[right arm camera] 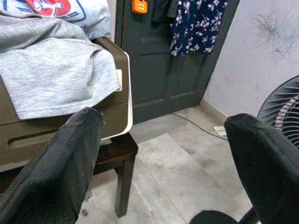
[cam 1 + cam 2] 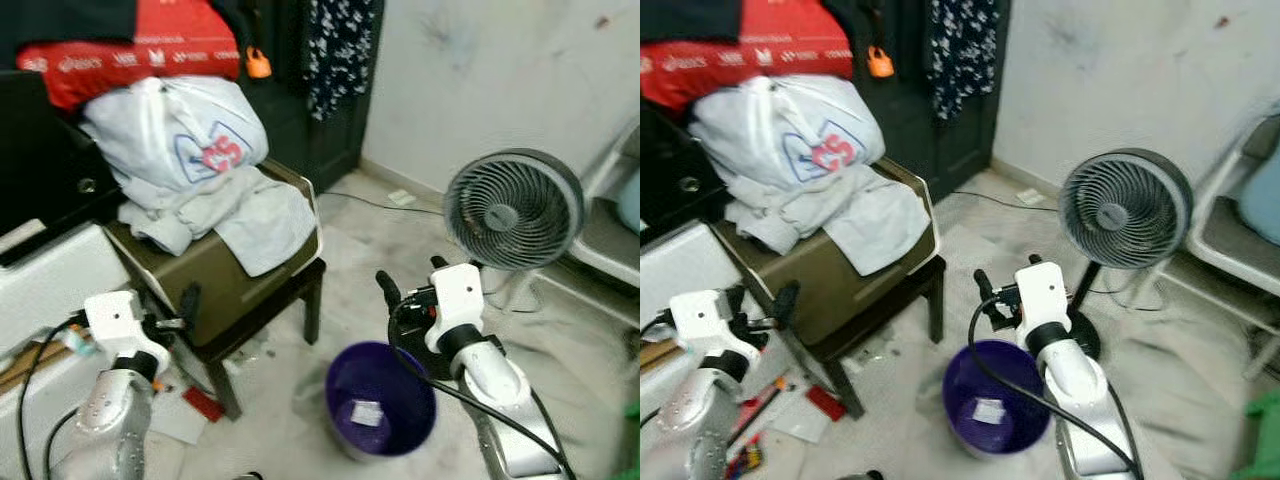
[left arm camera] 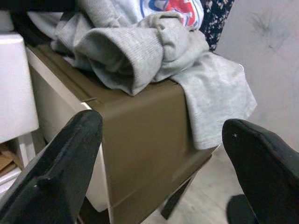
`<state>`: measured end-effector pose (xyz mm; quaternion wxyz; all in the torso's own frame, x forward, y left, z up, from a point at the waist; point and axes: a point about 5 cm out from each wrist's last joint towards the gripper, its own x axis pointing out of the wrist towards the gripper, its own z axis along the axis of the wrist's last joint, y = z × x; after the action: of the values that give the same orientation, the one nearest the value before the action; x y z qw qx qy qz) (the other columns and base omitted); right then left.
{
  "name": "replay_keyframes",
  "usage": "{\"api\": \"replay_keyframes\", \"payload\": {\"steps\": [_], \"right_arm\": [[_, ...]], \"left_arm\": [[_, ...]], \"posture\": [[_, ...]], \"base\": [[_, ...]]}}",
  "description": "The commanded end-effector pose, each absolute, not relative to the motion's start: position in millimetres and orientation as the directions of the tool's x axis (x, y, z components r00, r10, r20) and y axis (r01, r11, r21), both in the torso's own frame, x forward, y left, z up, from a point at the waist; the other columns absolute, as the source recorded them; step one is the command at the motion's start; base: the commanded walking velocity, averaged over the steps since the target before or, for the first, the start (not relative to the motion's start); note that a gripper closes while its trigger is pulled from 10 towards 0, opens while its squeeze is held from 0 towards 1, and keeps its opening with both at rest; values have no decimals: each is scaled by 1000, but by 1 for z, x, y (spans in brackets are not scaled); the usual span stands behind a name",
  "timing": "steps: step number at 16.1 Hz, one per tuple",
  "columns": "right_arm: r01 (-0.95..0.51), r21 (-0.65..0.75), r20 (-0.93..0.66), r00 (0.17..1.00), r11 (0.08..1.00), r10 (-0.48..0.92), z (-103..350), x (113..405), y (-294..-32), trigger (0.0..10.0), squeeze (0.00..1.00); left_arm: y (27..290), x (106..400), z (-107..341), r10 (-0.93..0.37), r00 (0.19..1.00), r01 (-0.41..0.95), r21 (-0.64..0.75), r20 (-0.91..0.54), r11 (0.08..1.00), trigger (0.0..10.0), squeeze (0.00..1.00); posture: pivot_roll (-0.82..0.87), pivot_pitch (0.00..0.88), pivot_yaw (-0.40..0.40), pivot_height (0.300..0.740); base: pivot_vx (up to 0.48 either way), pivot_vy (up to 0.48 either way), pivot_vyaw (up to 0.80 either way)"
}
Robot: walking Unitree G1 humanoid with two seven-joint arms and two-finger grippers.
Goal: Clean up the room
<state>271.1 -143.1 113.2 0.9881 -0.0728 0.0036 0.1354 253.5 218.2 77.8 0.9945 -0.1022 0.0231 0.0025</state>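
A purple bin (image 2: 380,398) sits on the floor between the arms. Both the left gripper (image 3: 163,163) and right gripper (image 1: 163,154) are wide, empty. Beyond, grey clothes (image 2: 215,200) lie heaped on a brown box (image 2: 215,265) on a stool. Best to reach the left gripper up over the box edge and pinch a loose sleeve.

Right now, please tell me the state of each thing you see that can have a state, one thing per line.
left gripper: open, holding nothing, facing the brown box.
right gripper: open, holding nothing.
grey sweatshirt: crumpled on the brown box, one part hanging over its edge.
purple bucket: upright on the floor, a small paper inside.
fan: upright; running or not, cannot tell.
dark door: shut.
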Motion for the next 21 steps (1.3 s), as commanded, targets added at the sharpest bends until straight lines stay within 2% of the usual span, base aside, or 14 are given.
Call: {"api": "replay_keyframes", "payload": {"steps": [1,2,21], "right_arm": [[-276,-156,-21,961,948,276,117,270,-141,10000,0],[-278,-156,-22,960,948,279,117,269,-140,10000,0],[-290,-178,12,955,940,297,125,279,-133,10000,0]], "left_arm": [[214,258,82,-24,999,15,-200,-43,980,10000,0],[213,258,82,-25,999,16,-200,-44,980,10000,0],[215,268,82,37,998,-42,-142,-41,989,10000,0]], "posture": [[-155,51,-9,740],[-155,52,-10,740],[-160,69,-6,740]], "base": [[0,0,0],[0,0,0],[0,0,800]]}}
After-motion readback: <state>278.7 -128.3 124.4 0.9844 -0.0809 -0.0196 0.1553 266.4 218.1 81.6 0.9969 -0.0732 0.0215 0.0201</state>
